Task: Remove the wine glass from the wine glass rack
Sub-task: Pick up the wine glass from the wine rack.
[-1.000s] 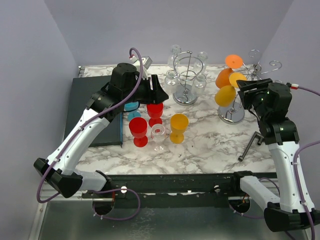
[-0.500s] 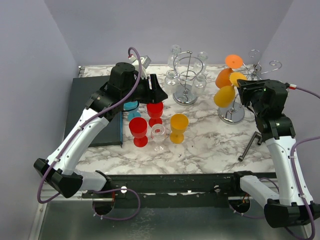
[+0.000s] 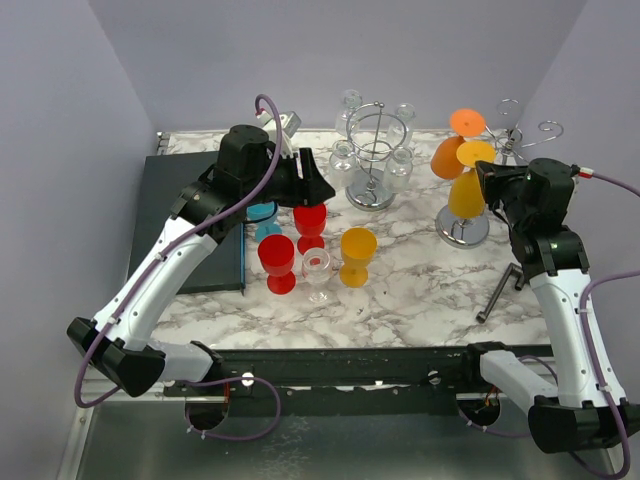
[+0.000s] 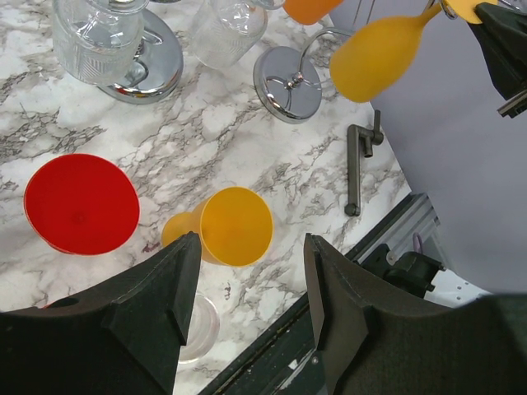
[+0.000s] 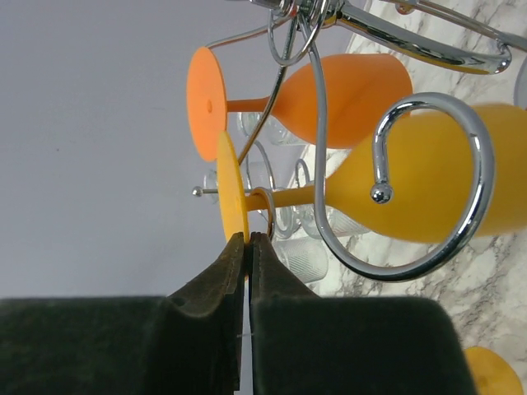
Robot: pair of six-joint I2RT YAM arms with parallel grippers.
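Observation:
The chrome wine glass rack (image 3: 462,228) stands at the right rear of the marble table. A yellow wine glass (image 3: 466,195) hangs from it upside down by its foot, with an orange wine glass (image 3: 447,155) hanging beside it. My right gripper (image 3: 483,172) is at the rack, level with the yellow foot. In the right wrist view its fingertips (image 5: 249,239) are pressed together on the rim of that yellow foot disc (image 5: 233,193), whose stem still sits in a rack ring. My left gripper (image 3: 318,180) hovers open and empty (image 4: 251,247) over the cups at centre.
A second chrome rack (image 3: 372,190) with clear glasses stands at rear centre. Red cups (image 3: 276,257), a yellow cup (image 3: 357,250) and a clear cup (image 3: 318,268) stand mid-table. A dark mat (image 3: 190,215) lies at left, and a metal tool (image 3: 498,291) at right front.
My right gripper has closed on the yellow glass's foot, and the yellow bowl has swung slightly right. The left arm has not moved.

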